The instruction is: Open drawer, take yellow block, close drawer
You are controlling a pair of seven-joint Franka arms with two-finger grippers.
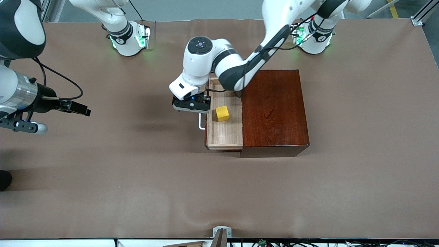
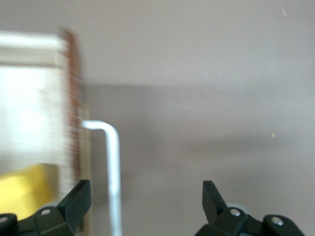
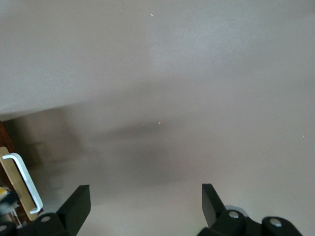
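The drawer point(image 1: 224, 133) stands pulled out of the mahogany box point(image 1: 274, 109) toward the right arm's end of the table. The yellow block point(image 1: 222, 113) lies in its tray. My left gripper point(image 1: 191, 105) is open just above the white handle point(image 1: 200, 123), over the handle's end farther from the front camera. In the left wrist view the handle point(image 2: 114, 172) runs between my open left gripper point(image 2: 146, 196) close to one finger point(image 2: 78, 196), with the yellow block point(image 2: 22, 191) beside it. My right gripper point(image 1: 34, 127) is open and empty point(image 3: 146, 196), and waits above the table at its own end.
A brown cloth point(image 1: 137, 178) covers the table. A small metal mount point(image 1: 221, 235) sits at the table's front edge. A dark object point(image 1: 4, 180) shows at the edge by the right arm's end. The right wrist view shows the drawer's handle point(image 3: 23, 182) farther off.
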